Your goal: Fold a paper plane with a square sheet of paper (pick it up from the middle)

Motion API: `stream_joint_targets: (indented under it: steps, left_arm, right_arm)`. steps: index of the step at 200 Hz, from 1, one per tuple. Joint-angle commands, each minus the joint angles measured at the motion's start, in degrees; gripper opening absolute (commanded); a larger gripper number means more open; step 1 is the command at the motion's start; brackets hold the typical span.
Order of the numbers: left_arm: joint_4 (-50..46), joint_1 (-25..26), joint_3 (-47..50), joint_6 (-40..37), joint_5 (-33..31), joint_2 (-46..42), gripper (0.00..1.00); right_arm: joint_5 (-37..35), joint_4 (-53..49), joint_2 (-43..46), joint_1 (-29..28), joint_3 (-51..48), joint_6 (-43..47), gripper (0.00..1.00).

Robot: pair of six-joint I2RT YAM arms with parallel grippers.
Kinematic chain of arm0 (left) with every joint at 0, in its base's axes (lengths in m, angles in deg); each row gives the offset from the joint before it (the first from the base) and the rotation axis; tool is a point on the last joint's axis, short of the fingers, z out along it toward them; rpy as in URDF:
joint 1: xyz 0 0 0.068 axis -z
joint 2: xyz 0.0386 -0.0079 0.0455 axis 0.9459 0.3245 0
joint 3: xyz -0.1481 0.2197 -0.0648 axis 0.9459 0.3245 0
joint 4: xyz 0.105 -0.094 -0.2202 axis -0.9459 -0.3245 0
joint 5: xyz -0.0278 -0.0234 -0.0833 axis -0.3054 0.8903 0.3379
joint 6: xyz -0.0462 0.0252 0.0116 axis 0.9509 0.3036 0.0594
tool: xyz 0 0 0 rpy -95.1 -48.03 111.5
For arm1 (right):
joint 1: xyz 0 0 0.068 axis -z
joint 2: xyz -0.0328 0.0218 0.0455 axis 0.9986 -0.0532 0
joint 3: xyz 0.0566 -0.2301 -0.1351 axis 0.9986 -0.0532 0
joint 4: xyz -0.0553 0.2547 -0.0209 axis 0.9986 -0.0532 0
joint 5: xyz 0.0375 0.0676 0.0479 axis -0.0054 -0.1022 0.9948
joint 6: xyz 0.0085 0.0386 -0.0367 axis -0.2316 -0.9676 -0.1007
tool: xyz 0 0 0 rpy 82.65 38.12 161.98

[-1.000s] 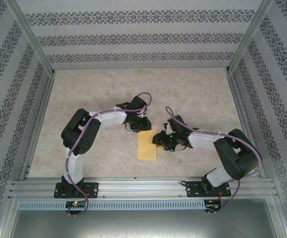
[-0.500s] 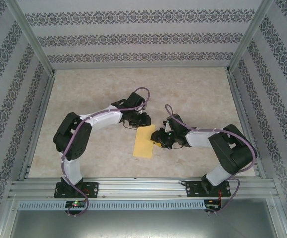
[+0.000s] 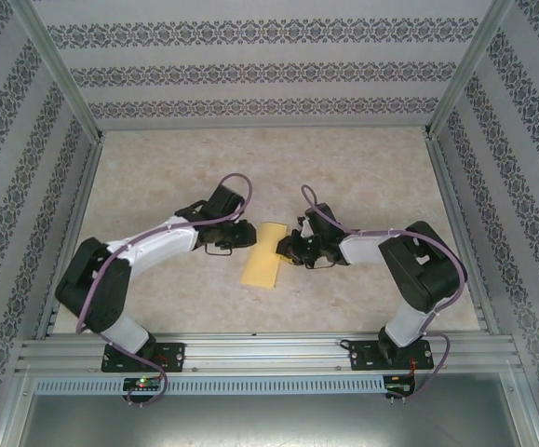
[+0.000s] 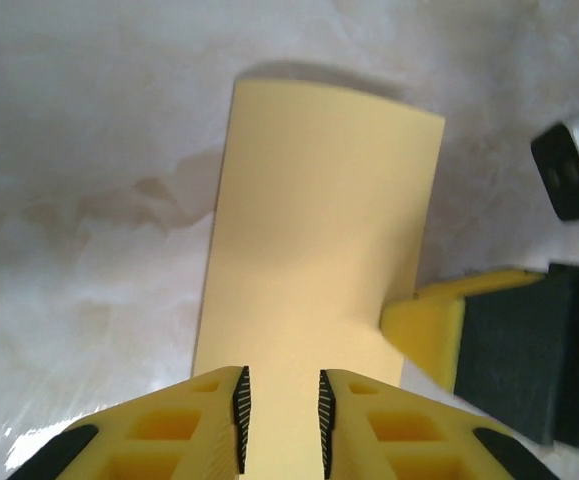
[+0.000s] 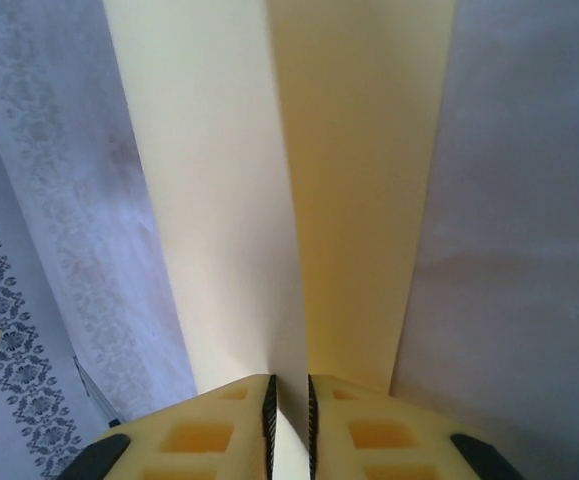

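The square sheet of paper is folded into a long yellow-orange strip and lies slanted on the table between my grippers. My left gripper is at the strip's far left side. In the left wrist view its jaws stand a little apart over the near end of the paper, nothing pinched. My right gripper is at the strip's right edge and shows as a yellow finger touching it. Up close, the right gripper is shut on a raised paper layer beside the flat part.
The marbled tabletop is ringed by patterned walls and metal posts. An aluminium rail with both arm bases runs along the near edge.
Both grippers and the paper have shifted to the left, and the strip now slants. The left arm has stretched out higher and leftward. The right jaws have narrowed onto the paper.
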Motion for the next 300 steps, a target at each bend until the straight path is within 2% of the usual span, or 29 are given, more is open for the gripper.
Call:
stream_joint_targets:
  steps: [1,41,68,101,122,140,176,201,214,231,254,286,300]
  left_arm:
    - [4.2,-0.2,2.4,-2.6,-2.9,-5.8,0.29]
    - [2.9,-0.3,4.4,-2.4,-6.8,-9.1,0.31]
    - [3.3,-0.3,3.6,-1.9,-5.6,-7.3,0.32]
    - [4.0,-0.3,3.6,-2.3,-4.0,-6.5,0.32]
    - [2.4,-0.4,3.4,-3.6,-4.7,-6.8,0.39]
    - [1.4,-0.4,3.4,-4.1,-5.4,-6.6,0.41]
    - [1.3,-0.4,3.6,-3.2,-5.9,-6.4,0.41]
    - [1.1,-0.4,3.7,-3.6,-5.9,-7.0,0.41]
    - [1.5,-0.4,3.7,-3.8,-5.1,-6.8,0.37]
    - [6.1,-0.3,5.5,-5.7,-1.1,-7.8,0.36]
    - [11.0,0.5,8.9,-7.6,-1.0,-10.7,0.36]
    - [6.4,0.5,7.5,-9.7,-1.2,-10.9,0.37]
    - [6.0,0.5,7.2,-9.9,0.1,-10.1,0.38]
  right_arm:
    - [3.9,-3.8,-2.6,0.8,4.8,4.0,0.12]
    - [4.3,-8.8,-1.1,1.5,6.3,7.2,0.24]
    - [5.4,-5.0,-0.2,2.2,5.8,5.5,0.32]
    - [5.2,-5.0,-3.6,3.2,8.8,5.2,0.28]
    - [6.3,-4.8,-5.7,3.2,11.3,5.1,0.27]
    - [6.0,-7.4,-7.2,3.3,13.6,6.6,0.26]
    - [7.3,-12.4,-9.4,3.3,17.1,11.9,0.15]
    - [11.8,-15.1,-11.1,3.4,19.8,17.4,0.13]
    - [13.7,-17.5,-12.3,3.5,21.8,20.4,0.12]
    - [15.0,-20.4,-13.4,3.9,23.9,23.2,0.12]
    - [18.5,-23.2,-14.2,4.6,26.0,27.7,0.11]
    - [22.9,-28.6,-14.8,4.8,28.4,33.1,0.08]
    - [20.2,-30.1,-15.1,4.8,28.9,33.0,0.09]
